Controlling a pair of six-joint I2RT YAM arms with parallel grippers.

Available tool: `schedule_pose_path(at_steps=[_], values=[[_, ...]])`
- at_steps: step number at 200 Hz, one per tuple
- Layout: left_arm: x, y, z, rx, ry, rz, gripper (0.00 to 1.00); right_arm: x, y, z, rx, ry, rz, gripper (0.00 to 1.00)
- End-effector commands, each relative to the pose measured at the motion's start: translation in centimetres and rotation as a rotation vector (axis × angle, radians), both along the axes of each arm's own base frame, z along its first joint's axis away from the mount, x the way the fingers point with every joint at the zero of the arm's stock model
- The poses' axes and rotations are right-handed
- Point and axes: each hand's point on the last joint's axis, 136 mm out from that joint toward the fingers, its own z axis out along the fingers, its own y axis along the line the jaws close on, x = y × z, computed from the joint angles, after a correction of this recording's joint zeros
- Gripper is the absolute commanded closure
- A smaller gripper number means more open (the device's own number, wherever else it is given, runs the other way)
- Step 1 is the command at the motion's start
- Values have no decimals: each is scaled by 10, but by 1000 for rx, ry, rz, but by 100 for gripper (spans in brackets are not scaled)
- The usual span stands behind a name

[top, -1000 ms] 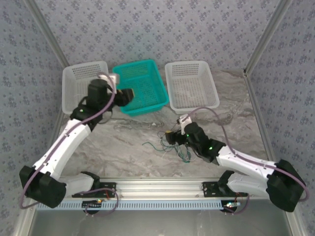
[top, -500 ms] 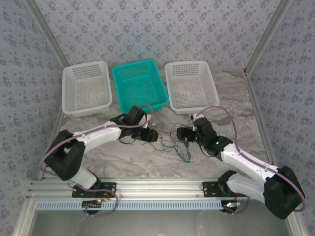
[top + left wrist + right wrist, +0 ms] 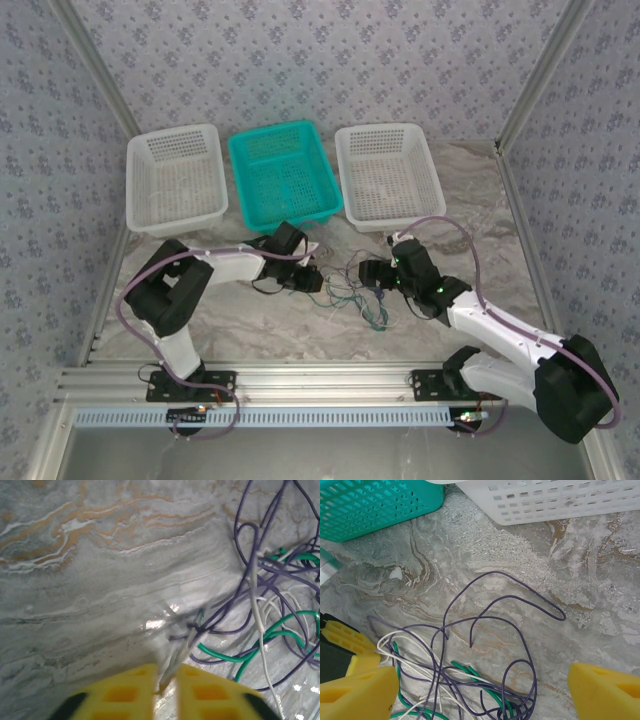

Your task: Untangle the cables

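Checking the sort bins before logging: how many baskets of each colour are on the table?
white basket: 2 (left, right)
teal basket: 1
Total: 3

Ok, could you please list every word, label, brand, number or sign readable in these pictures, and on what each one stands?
No readable text anywhere.
The teal basket, left white basket, right white basket, table and cables carry no print.
A small dark board on the near rail may bear markings, but it is too small to read.
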Motion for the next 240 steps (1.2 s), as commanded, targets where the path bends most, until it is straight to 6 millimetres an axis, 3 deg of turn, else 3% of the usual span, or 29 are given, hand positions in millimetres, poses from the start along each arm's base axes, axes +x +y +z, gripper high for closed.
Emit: schedule_pose_path(at_steps=[1, 18, 38, 65, 117, 148, 177, 207, 240], values=[[5, -11, 14, -50, -36, -18, 100, -2, 0, 0, -2, 11, 0, 10], [6, -6, 24, -43, -63, -8, 100, -2, 6, 3, -22, -19, 52, 10], [5, -3, 49, -56, -103, -26, 100, -3, 16, 13, -134, -148, 152, 8], [-1, 5, 80, -44, -182, -84, 100, -18, 54, 24, -209, -396, 410, 2], [-6, 7, 115, -82, -239, -114, 100, -23, 91, 14, -254, -513, 630, 0], [-8, 1, 143, -154, -282, -125, 100, -1, 106, -3, -279, -526, 598, 0], [-8, 8, 168, -163, -343, -113, 100, 14, 112, -31, -295, -477, 555, 22], [-5, 24, 203, -185, -444, -44, 100, 26, 95, -54, -342, -429, 443, 49], [11, 54, 242, -241, -525, 97, 100, 27, 76, -72, -374, -359, 381, 56]])
